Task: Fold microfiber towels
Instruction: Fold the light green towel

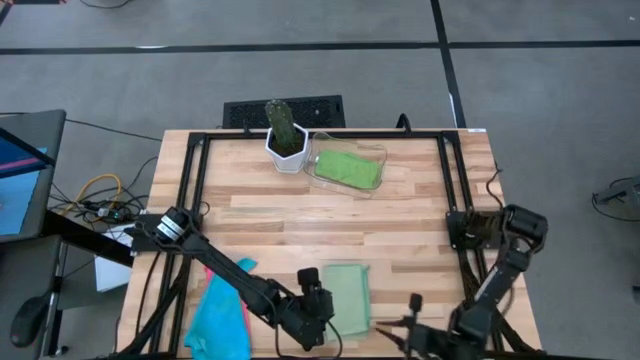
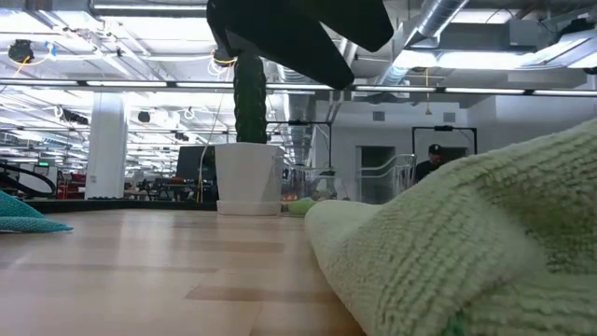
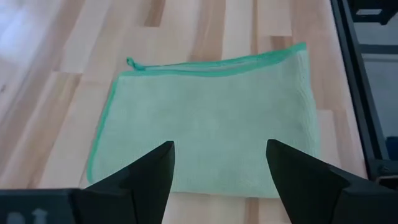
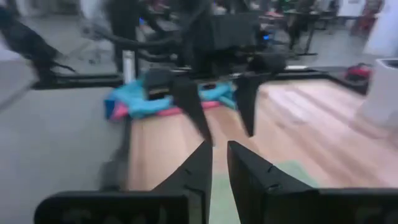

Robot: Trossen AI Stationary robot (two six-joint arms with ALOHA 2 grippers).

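A folded light green towel (image 1: 347,297) lies flat on the wooden worktop (image 1: 300,215) near its front edge in the high view, with the left tool (image 1: 322,338) at its near left corner, a turquoise towel (image 1: 220,318) farther left, and another green towel (image 1: 348,168) in a clear tray (image 1: 378,155) beside a potted cactus (image 1: 285,133). The left wrist view shows that tool (image 3: 219,160) with fingers spread wide, empty, above the folded towel. In the right wrist view the right tool (image 4: 219,163) hangs with fingers only slightly apart, holding nothing.

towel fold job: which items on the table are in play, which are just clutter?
In play: folded light green towel under the open left gripper; turquoise towel with pink one at the left edge; green towel in the tray.

Clutter: clear tray, potted cactus.
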